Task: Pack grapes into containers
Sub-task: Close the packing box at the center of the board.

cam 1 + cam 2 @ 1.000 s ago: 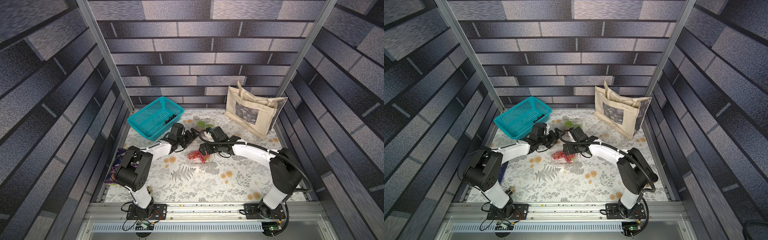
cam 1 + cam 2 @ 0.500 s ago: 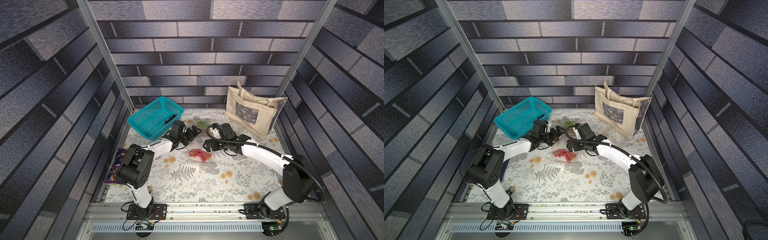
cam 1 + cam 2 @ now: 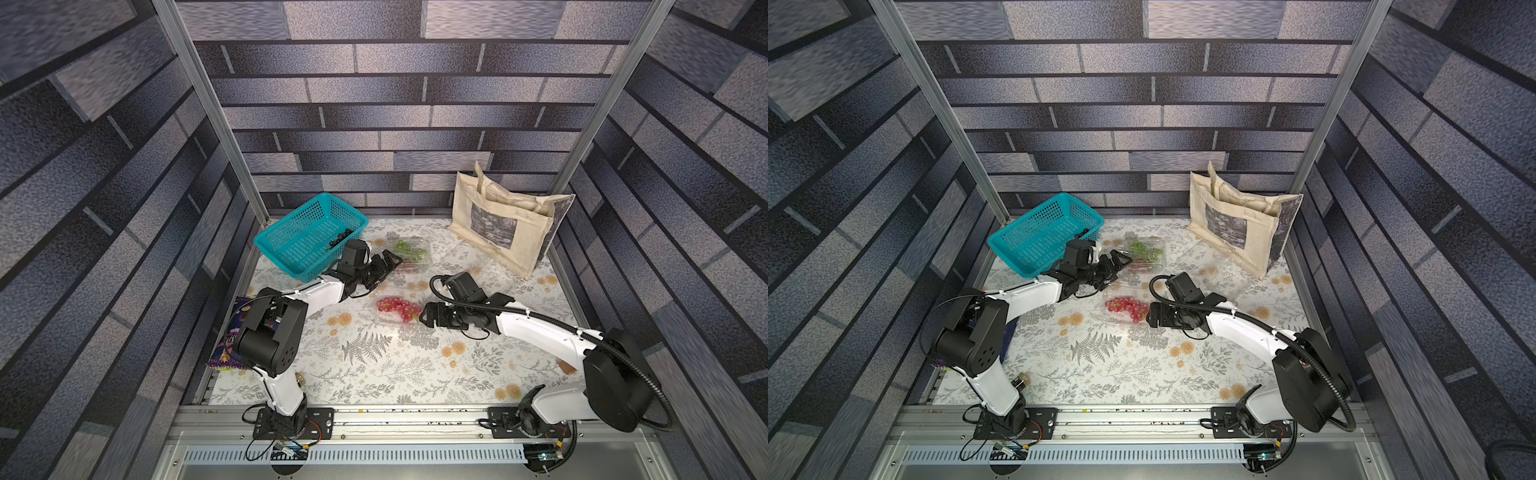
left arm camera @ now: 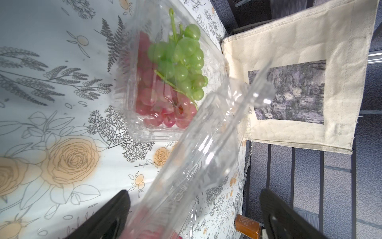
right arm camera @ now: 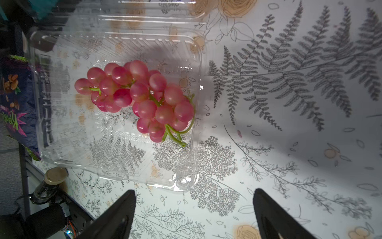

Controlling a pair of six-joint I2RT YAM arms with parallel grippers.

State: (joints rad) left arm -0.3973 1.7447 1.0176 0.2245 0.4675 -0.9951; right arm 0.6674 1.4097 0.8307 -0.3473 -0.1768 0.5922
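Red grapes (image 5: 136, 99) lie in an open clear box (image 5: 115, 165) mid-counter (image 3: 374, 374). Your right end effector (image 5: 194, 191) gapes empty beside it; your left end effector (image 4: 193, 191), spread, straddles the raised lid (image 4: 206, 144). Thin plastic likely flexes, slips: pinch the lid's rim.

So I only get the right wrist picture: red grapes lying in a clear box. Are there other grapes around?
Observer: Yes. A green bunch lies on a second red bunch in another clear container farther back.
Operator: Any still unpacked?
Observer: A black-purple bunch sits in the teal basket.
Operator: And the other arm?
Observer: The left gripper is open, with a raised clear lid standing between its fingers.
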